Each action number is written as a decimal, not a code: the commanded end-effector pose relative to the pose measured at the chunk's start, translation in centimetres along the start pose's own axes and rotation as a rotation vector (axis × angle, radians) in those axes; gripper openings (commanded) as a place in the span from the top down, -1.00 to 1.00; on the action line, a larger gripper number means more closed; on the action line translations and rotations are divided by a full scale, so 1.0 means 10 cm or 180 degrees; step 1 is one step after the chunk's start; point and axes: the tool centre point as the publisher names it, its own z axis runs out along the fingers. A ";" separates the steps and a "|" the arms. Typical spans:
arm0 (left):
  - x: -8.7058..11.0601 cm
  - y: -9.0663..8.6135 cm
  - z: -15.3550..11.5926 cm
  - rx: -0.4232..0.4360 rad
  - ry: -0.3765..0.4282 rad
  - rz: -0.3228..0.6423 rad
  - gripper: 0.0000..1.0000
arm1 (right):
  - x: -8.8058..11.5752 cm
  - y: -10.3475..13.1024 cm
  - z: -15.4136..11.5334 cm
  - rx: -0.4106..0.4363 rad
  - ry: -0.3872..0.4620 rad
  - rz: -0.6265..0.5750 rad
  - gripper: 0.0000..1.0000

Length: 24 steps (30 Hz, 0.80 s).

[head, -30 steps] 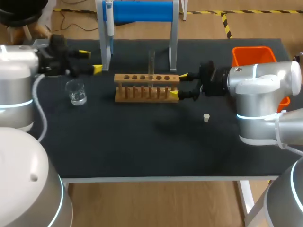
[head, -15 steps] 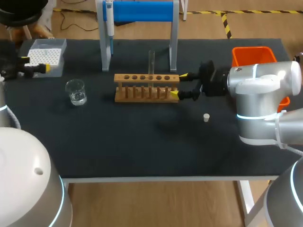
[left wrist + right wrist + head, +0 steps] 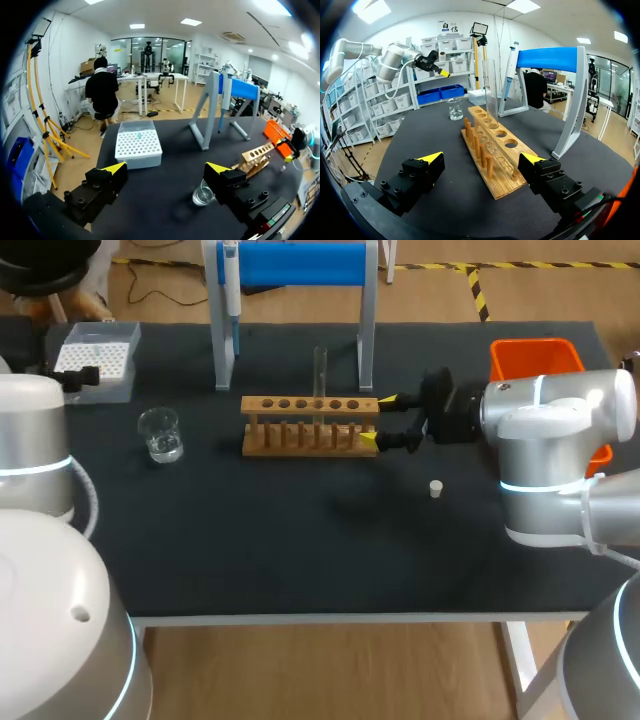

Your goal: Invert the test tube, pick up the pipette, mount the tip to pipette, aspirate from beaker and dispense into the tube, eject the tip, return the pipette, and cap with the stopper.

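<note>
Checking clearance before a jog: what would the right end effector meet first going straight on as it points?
Likely the wooden rack: its near end sits straight ahead of the right end effector, about between the open fingers; height unclear.

We have the most room to pass along the front of the worktop [image 3: 300, 560], where only the stopper [image 3: 435, 488] stands. The rack [image 3: 310, 426] with its upright test tube [image 3: 320, 370] blocks the middle, and the stand [image 3: 366, 330] has its legs close behind. The beaker [image 3: 161, 434] and tip box [image 3: 95, 358] stand apart, leaving a lane. The right gripper [image 3: 377, 420] has its fingers spread at the rack's end.
</note>
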 end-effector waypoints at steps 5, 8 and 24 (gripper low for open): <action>0.03 0.01 0.05 0.0010 -0.0131 -0.0001 -1.00 | 0.00 0.00 0.00 -0.0004 0.0001 -0.0001 -1.00; 0.03 0.01 0.05 0.0010 -0.0131 -0.0001 -1.00 | 0.00 0.00 0.00 -0.0004 0.0001 -0.0001 -1.00; -0.41 -0.17 0.79 -0.0242 -0.0604 0.0060 -1.00 | 0.00 0.00 0.00 -0.0004 0.0001 -0.0001 -1.00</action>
